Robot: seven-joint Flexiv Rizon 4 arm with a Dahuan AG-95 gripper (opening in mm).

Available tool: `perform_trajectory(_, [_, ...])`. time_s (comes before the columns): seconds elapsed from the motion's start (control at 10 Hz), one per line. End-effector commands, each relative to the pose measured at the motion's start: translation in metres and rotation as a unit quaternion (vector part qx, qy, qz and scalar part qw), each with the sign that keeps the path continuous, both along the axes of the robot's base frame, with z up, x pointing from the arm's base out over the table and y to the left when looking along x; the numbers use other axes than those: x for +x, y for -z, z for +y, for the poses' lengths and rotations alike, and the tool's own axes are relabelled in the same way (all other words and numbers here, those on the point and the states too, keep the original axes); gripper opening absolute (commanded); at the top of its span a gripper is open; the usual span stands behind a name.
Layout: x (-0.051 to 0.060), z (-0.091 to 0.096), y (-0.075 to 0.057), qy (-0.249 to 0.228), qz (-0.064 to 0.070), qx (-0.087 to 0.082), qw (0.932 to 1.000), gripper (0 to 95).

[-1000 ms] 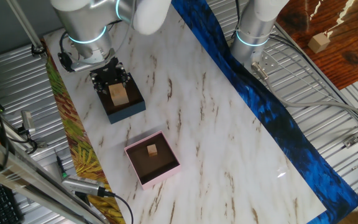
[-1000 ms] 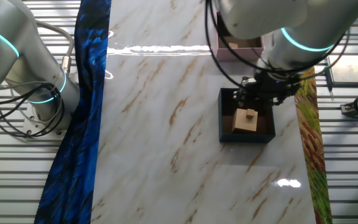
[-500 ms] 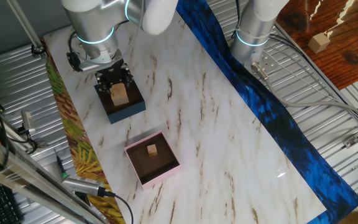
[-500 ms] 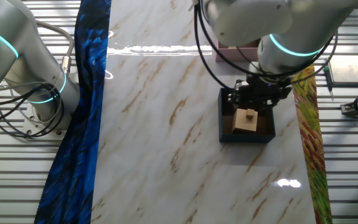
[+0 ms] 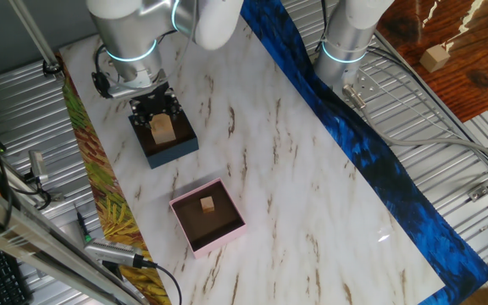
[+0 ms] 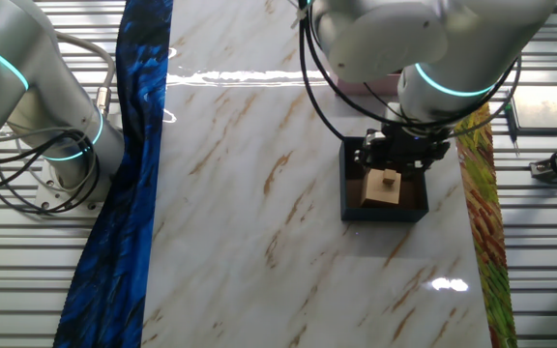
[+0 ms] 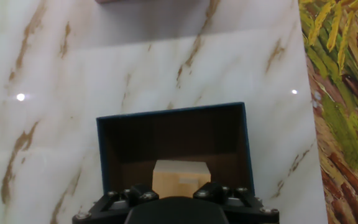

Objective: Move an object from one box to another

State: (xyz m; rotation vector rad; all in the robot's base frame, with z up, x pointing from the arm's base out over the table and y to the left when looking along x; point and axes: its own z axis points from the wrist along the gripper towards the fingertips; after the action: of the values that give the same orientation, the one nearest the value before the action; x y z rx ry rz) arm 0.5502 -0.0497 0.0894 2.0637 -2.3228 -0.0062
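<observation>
The pincer point(image 5: 157, 110) hung over the far end of the blue box point(image 5: 164, 137); it was partly spread. A wooden block point(image 5: 163, 129) sat inside the blue box, just under the pincer. The pink box point(image 5: 207, 215) lay near the blue box on the bench point(image 5: 312, 186) and held a small cube point(image 5: 207, 203). No writing was readable.

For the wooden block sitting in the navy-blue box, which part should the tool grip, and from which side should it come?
Grip the wooden block across two opposite vertical side faces, coming straight down from above. It sits low inside the navy-blue box, whose walls probably rule out a sideways approach, while its top is exposed. The tool hangs over the box's far end; its fingers are partly open.
</observation>
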Motion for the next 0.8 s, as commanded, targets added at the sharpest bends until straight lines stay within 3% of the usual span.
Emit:
perform_trajectory(0.1, [0.0001, -0.0018, 0.0015, 0.007, -0.001, 0.001, 1.0000, 57.0])
perform_trajectory(0.8, [0.0005, -0.0026, 0.0093, 0.032, -0.002, 0.002, 0.9995, 57.0])
